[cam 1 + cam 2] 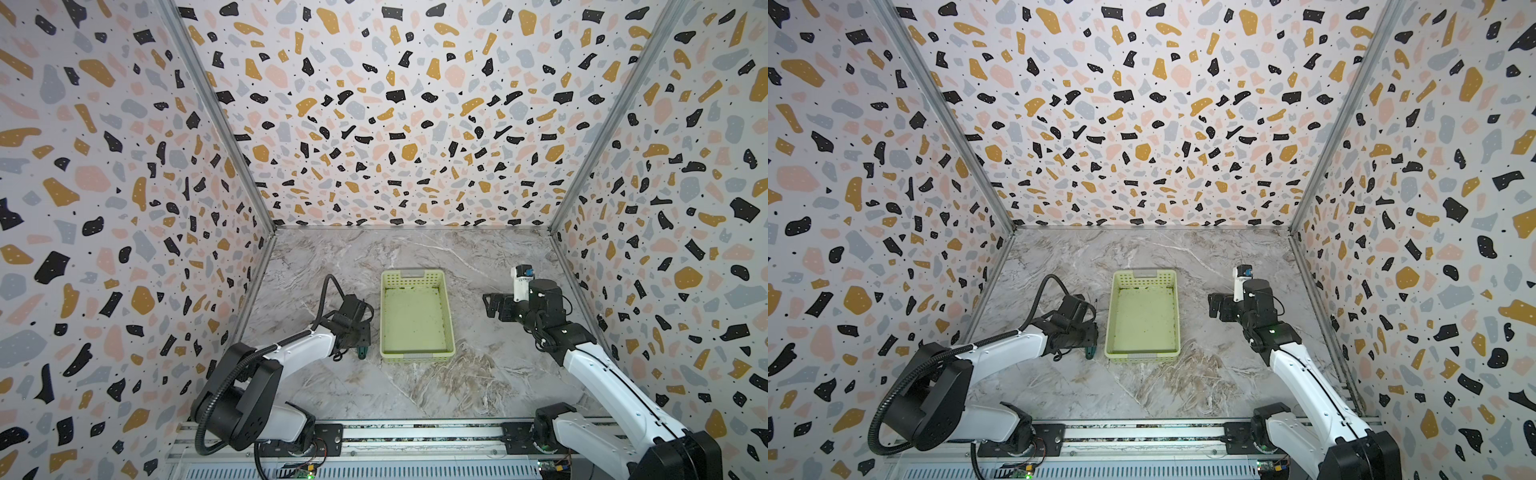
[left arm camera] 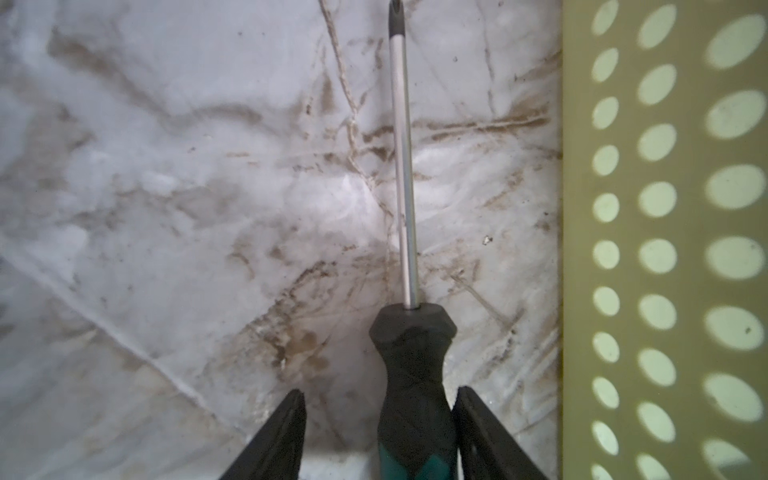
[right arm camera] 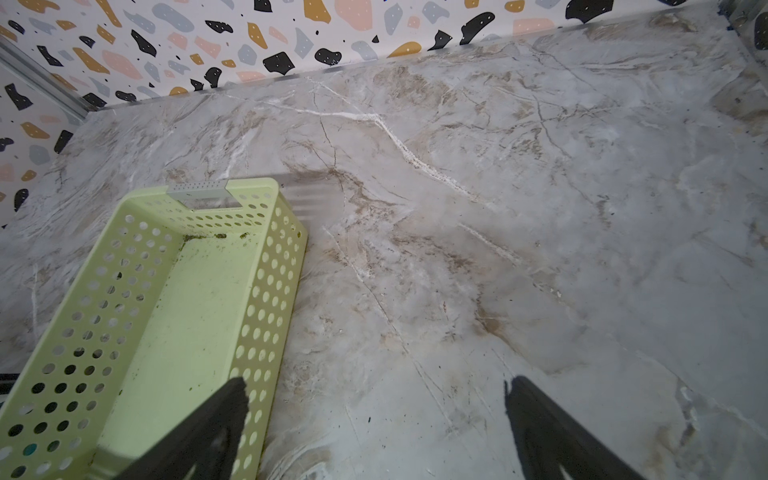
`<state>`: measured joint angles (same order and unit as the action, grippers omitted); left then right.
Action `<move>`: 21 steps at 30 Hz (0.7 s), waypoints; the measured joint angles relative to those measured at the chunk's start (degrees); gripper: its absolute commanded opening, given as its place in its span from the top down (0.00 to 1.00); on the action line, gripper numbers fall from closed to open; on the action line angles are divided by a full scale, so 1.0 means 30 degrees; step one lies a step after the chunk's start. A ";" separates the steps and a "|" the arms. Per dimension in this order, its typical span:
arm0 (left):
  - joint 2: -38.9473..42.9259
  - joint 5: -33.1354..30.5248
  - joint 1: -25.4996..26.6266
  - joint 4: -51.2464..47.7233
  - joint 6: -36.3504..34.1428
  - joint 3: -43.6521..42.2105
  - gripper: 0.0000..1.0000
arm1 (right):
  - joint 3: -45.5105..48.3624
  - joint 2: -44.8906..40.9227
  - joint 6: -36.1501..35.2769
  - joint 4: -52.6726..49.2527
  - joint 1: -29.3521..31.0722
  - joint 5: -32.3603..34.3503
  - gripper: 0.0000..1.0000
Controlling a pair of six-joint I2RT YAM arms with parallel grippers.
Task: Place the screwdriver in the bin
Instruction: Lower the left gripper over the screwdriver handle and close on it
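screwdriver (image 2: 415, 374) handle inside left tool (image 2: 380, 395), bin (image 2: 575, 249) alongside

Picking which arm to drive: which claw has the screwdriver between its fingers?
The left claw: the screwdriver lies on the table with its handle between the open fingers. The right claw is open too, but holds nothing.

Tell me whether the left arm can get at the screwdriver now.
Probably yes: the left gripper straddles the screwdriver, a jaw either side of its handle, and the bin beside it stands clear.
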<state>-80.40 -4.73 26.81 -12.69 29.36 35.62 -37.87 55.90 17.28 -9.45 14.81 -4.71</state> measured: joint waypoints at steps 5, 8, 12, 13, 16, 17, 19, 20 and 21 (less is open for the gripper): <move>0.0000 -0.0270 0.0000 -0.0022 -0.0007 0.0000 0.46 | 0.0124 -0.0291 0.0000 -0.0015 0.0000 0.0000 0.01; 0.0000 -0.0546 0.0000 -0.0029 -0.0029 0.0000 0.49 | 0.0124 -0.0335 0.0000 -0.0015 0.0000 0.0000 0.01; 0.0000 -0.0801 0.0000 -0.0044 -0.0058 0.0000 0.51 | 0.0124 -0.0335 0.0000 -0.0015 0.0000 0.0007 0.01; 0.0000 -0.0852 0.0000 -0.0051 -0.0066 0.0000 0.52 | 0.0124 -0.0335 0.0000 -0.0015 0.0000 0.0007 0.01; 0.0000 -0.1049 0.0000 -0.0058 -0.0066 0.0000 0.54 | 0.0124 -0.0342 0.0000 -0.0022 0.0000 0.0000 0.01; 0.0000 -0.1100 0.0000 -0.0058 -0.0058 0.0000 0.54 | 0.0124 -0.0342 0.0000 -0.0015 0.0000 0.0007 0.01; 0.0000 -0.1137 0.0000 -0.0058 -0.0058 0.0000 0.56 | 0.0124 -0.0372 0.0000 -0.0036 0.0000 0.0000 0.01; 0.0000 -0.1158 0.0000 -0.0066 -0.0066 0.0000 0.57 | 0.0124 -0.0393 0.0000 -0.0044 0.0000 0.0000 0.01; 0.0000 -0.1173 0.0000 -0.0066 -0.0058 0.0000 0.58 | 0.0124 -0.0408 0.0000 -0.0044 0.0000 0.0007 0.01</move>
<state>-80.40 -8.25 26.81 -12.88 29.19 35.62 -37.50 54.68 17.28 -9.58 14.81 -4.69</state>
